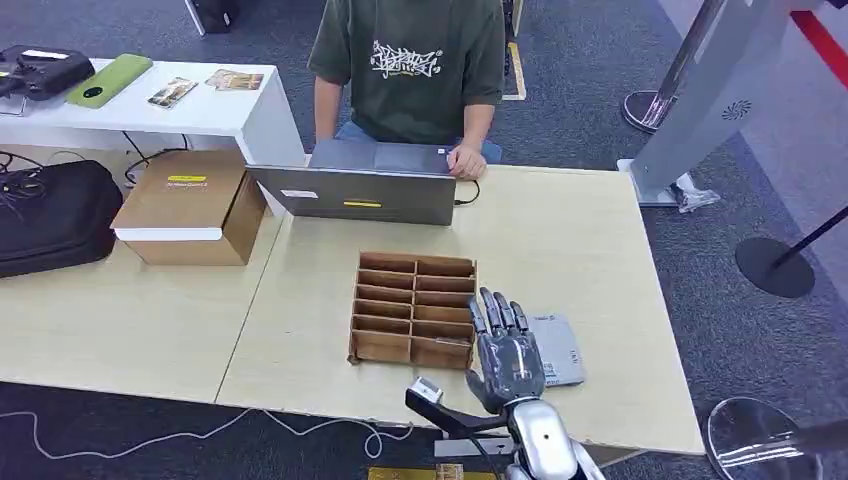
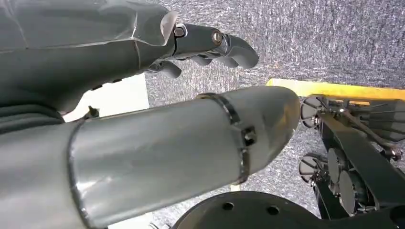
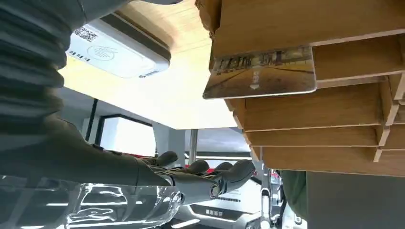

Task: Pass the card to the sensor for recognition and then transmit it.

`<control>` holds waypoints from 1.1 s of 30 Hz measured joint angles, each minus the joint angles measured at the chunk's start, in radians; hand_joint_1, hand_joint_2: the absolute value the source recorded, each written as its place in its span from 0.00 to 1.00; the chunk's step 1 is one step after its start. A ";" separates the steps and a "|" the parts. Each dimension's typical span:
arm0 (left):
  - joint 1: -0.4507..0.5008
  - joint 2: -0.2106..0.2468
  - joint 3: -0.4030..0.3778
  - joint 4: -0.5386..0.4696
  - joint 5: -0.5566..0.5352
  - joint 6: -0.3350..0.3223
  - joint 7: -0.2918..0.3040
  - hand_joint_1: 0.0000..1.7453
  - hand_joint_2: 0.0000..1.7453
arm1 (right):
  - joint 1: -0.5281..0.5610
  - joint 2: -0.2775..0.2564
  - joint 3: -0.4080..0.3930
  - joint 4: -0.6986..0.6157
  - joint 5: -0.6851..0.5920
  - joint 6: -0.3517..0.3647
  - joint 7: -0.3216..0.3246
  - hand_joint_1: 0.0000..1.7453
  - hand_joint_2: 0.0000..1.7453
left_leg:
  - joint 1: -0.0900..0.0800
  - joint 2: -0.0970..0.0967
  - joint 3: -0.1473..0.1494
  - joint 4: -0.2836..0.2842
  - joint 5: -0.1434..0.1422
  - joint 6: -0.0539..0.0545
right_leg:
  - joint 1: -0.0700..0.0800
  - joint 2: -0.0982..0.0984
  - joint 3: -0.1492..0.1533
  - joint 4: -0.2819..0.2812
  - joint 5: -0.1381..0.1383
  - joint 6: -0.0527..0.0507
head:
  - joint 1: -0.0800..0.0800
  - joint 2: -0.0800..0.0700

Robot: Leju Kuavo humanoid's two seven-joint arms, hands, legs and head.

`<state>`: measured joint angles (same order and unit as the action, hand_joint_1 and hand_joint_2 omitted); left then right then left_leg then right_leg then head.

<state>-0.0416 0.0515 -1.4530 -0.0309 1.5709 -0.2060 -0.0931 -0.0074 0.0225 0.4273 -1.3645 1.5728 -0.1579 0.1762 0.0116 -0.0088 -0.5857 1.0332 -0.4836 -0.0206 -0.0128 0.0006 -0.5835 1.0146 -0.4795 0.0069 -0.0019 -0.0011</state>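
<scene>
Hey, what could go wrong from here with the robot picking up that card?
The right hand hovers open beside the wooden divider box, so it may knock the light box instead of gripping the card standing in a narrow slot. The card reader lies right beside the box, partly under the hand, and could get nudged. A person's hand rests nearby at the laptop.

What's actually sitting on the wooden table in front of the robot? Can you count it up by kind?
Laptops: 1, the grey laptop
Cardboard boxes: 1, the closed box
Wooden slot racks: 1, the divided rack
Card readers: 1, the grey sensor pad
Cards: 1, standing in a rack slot
Bags: 1, the black bag
Total: 6
</scene>
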 joint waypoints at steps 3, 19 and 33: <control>0.000 -0.003 0.008 0.000 0.000 0.000 0.000 0.00 0.00 | 0.001 0.019 0.002 0.001 0.000 -0.001 -0.009 0.00 1.00 | 0.000 0.000 0.000 0.000 0.000 0.000 | 0.000 0.000 0.000 0.000 0.000 0.000 | 0.000 0.000; 0.000 -0.008 0.016 0.000 -0.005 0.000 0.000 0.00 0.00 | -0.047 0.101 0.034 0.082 0.000 -0.005 -0.019 0.00 1.00 | 0.000 0.000 0.000 0.000 0.000 0.000 | 0.000 0.000 0.000 0.000 0.000 0.000 | 0.000 0.000; 0.000 -0.009 0.016 0.000 0.000 0.000 0.003 0.00 0.00 | -0.048 0.114 0.030 0.096 0.000 -0.003 -0.023 0.00 1.00 | 0.000 0.000 0.000 0.000 0.000 0.000 | 0.000 0.000 0.000 0.000 0.000 0.000 | 0.000 0.000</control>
<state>-0.0415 0.0427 -1.4374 -0.0309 1.5705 -0.2064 -0.0897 -0.0557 0.1369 0.4570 -1.2688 1.5728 -0.1610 0.1530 0.0117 -0.0089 -0.5857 1.0332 -0.4836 -0.0207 -0.0128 0.0005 -0.5834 1.0147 -0.4795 0.0069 -0.0015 -0.0011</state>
